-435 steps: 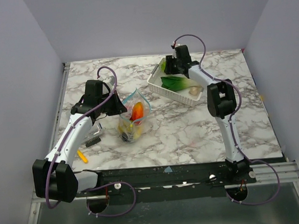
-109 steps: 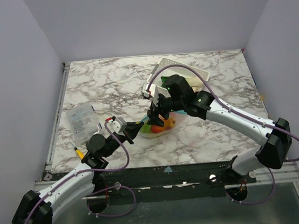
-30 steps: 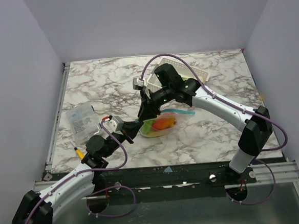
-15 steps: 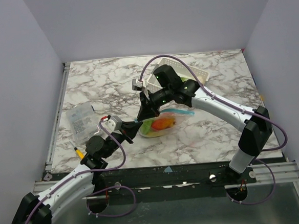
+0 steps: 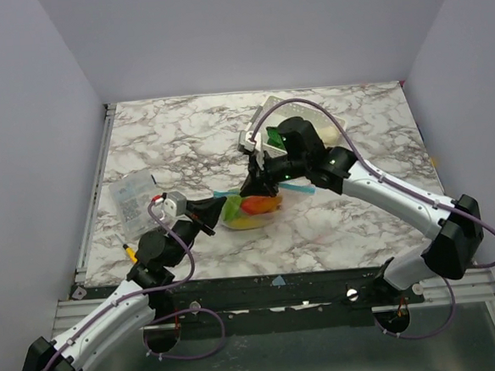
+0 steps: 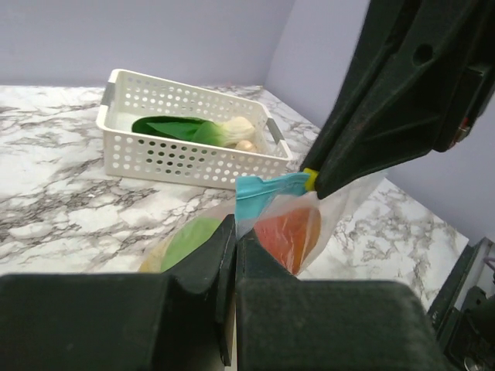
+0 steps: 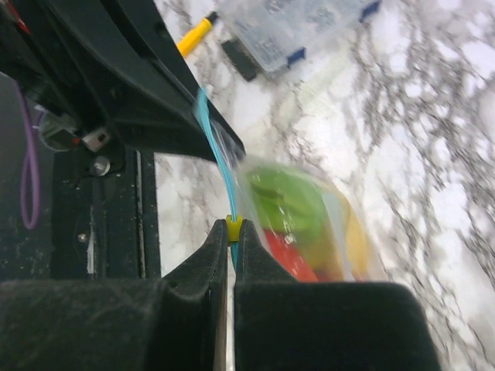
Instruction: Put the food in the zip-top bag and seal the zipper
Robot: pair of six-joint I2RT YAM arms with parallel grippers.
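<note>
The zip-top bag (image 5: 253,210) lies mid-table with green (image 7: 288,202), red (image 7: 292,261) and yellow food inside. Its light blue zipper (image 5: 303,189) runs along the upper edge. My left gripper (image 5: 214,207) is shut on the zipper's left end, seen up close as a teal corner (image 6: 255,197) rising from its pinched fingertips (image 6: 207,255). My right gripper (image 5: 253,188) is shut on the small yellow slider (image 7: 233,229) on the zipper (image 7: 212,147), a short way right of the left gripper. More food, a green leafy vegetable (image 6: 182,128), lies in the basket.
A white perforated basket (image 6: 189,158) stands behind the bag, partly under the right arm (image 5: 375,185). A clear lidded box (image 5: 135,197) lies at the left, with a small yellow-orange object (image 5: 132,255) near the front edge beside the left arm.
The right gripper has closed on the yellow slider and shifted slightly right along the zipper, its elbow swinging outward. The left gripper has drawn the bag's end a little to the left.
</note>
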